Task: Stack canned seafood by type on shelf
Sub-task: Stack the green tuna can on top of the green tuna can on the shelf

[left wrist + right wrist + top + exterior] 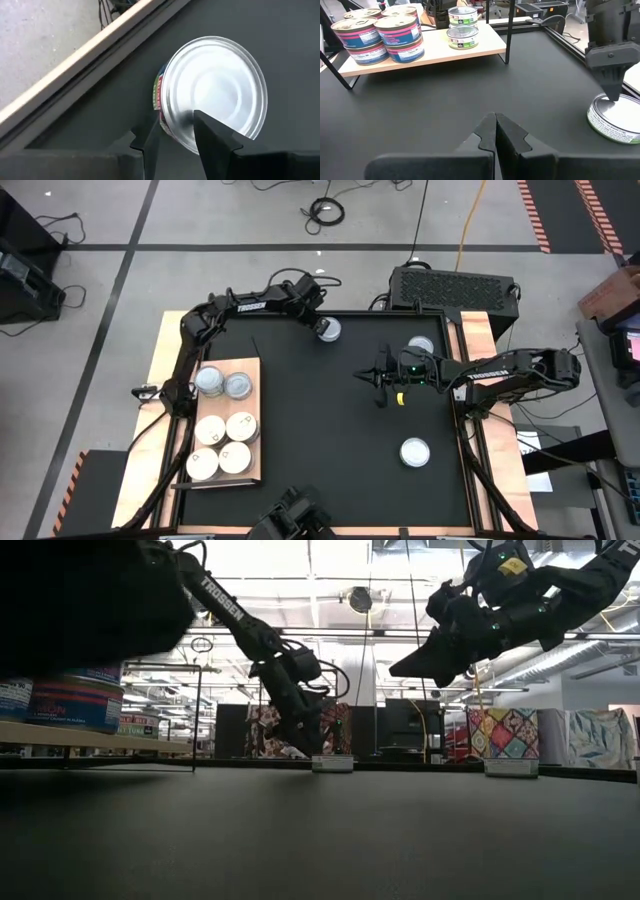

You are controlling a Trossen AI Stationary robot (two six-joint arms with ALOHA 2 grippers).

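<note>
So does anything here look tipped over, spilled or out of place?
Nothing looks spilled or damaged. Three tins still sit loose on the black mat off the shelf: one at the left tool, one behind the right tool, one nearer the front.

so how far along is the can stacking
Well along. The shelf holds six stacks by the high view; the right wrist view shows pink-labelled stacks grouped apart from green-labelled ones. In hand: the left gripper is down at a silver-topped can at the mat's far edge, fingers either side of its rim. Left: two more loose cans. The right gripper hovers shut, empty.
</note>
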